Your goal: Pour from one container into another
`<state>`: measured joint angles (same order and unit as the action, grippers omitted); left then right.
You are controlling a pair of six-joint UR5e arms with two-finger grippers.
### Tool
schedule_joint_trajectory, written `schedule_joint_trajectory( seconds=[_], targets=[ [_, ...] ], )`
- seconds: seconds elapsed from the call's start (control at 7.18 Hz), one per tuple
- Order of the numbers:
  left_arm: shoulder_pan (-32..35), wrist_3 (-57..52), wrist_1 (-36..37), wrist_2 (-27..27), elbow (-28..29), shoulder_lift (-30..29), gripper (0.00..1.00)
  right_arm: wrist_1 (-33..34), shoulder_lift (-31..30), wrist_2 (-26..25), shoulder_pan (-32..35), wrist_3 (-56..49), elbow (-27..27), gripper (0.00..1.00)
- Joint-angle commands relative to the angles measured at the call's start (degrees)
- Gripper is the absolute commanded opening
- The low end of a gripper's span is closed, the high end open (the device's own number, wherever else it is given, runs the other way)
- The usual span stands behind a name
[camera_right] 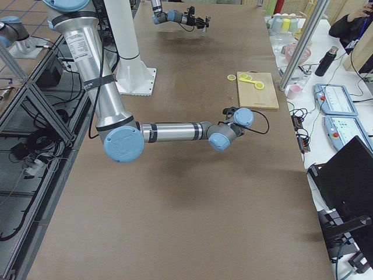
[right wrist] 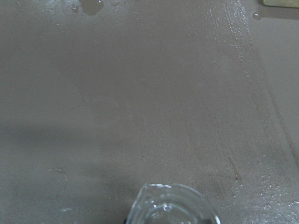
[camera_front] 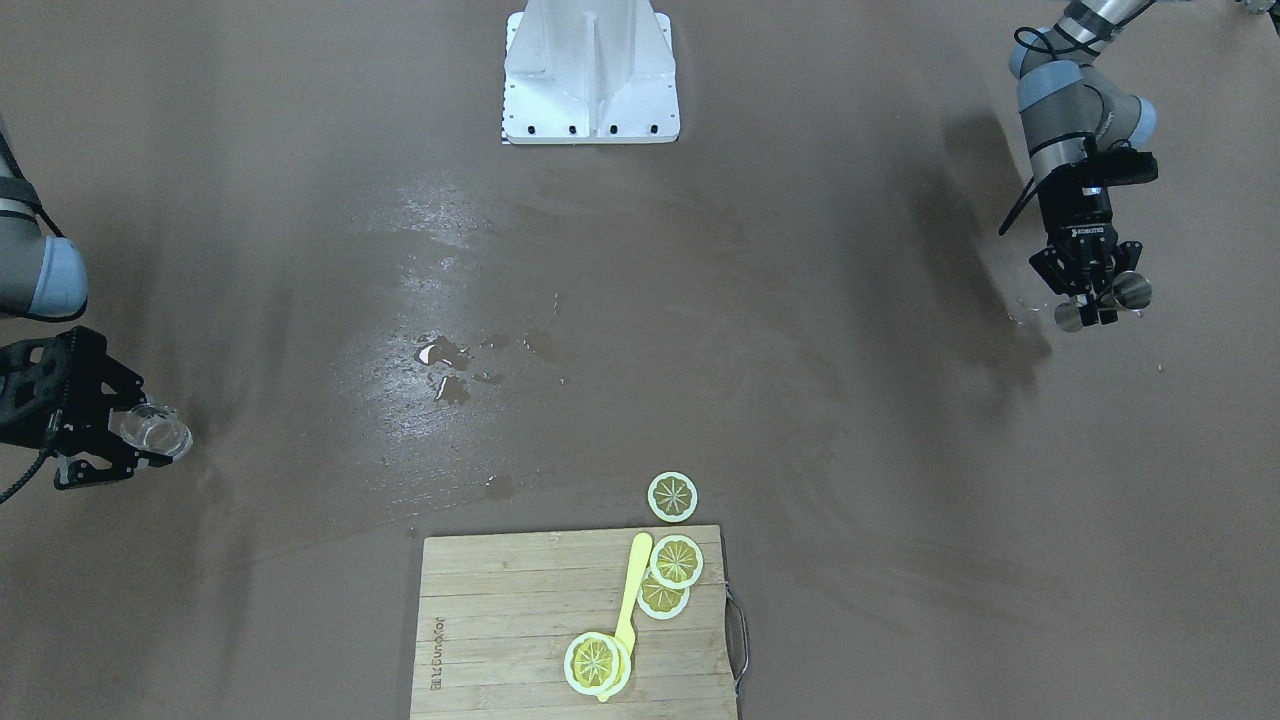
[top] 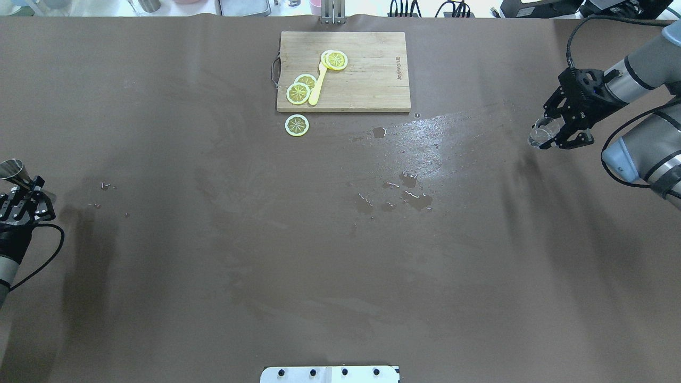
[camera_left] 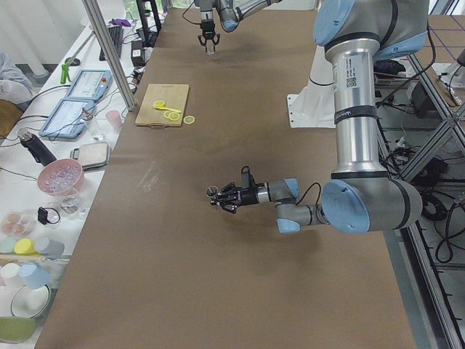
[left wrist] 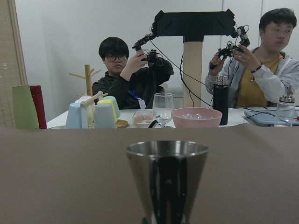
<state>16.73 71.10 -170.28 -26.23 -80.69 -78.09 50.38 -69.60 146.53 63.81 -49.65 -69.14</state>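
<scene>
A steel jigger [top: 10, 169] is clamped in my left gripper [top: 24, 190], which is shut on it at the table's left edge. The left wrist view shows the jigger [left wrist: 167, 182] upright, rim level. From the front, the jigger [camera_front: 1133, 292] sits between the gripper [camera_front: 1098, 303] fingers. A small clear glass [top: 541, 133] is held in my right gripper [top: 553, 134], shut on it, low over the table at the far right. The same glass [camera_front: 152, 430] and gripper [camera_front: 125, 438] appear at that view's left; the glass [right wrist: 170, 207] rim shows close up. Any liquid inside either cannot be made out.
Water puddles [top: 409, 197] lie mid-table, with a wet streak [top: 425, 127] toward the wooden cutting board [top: 367, 85]. Lemon slices [top: 298, 93] and a yellow spoon [top: 317, 85] rest on it; one slice [top: 297, 125] lies beside it. People and tableware [left wrist: 196, 116] are beyond the far edge.
</scene>
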Motion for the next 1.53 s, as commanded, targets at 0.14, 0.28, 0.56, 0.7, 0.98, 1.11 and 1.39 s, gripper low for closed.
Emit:
schedule_joint_trajectory(
  seconds=[0.14, 0.28, 0.56, 0.7, 0.98, 1.11, 1.39],
  targets=[
    [-2.49, 12.54, 11.88, 4.6, 0.0, 0.04, 0.0, -0.02, 2.54, -0.1, -0.09, 0.0, 3.66, 0.0],
    [-2.58, 12.57, 11.9, 4.61, 0.09, 0.04, 0.0, -0.02, 2.63, -0.27, -0.09, 0.0, 4.28, 0.0],
    [-3.02, 12.57, 12.07, 4.7, 0.27, -0.05, 0.0, -0.02, 2.72, -1.24, -0.09, -0.09, 4.81, 0.0],
    [-3.2, 12.57, 12.07, 4.7, 0.35, -0.05, 0.0, 0.07, 2.89, -1.85, -0.17, 0.0, 5.16, 0.0],
    [-3.63, 12.66, 11.99, 5.49, 0.27, -0.05, 0.14, 0.07, 2.98, -2.99, -0.26, 0.08, 5.42, 0.0],
    [-3.72, 12.57, 11.99, 5.49, 0.35, -0.05, 0.29, 0.07, 2.98, -3.44, -0.35, 0.17, 5.42, 0.0],
    [-3.81, 12.57, 11.99, 5.49, 0.35, -0.05, 1.0, 0.07, 2.98, -3.96, -0.35, 0.17, 5.42, 0.0]
  ],
)
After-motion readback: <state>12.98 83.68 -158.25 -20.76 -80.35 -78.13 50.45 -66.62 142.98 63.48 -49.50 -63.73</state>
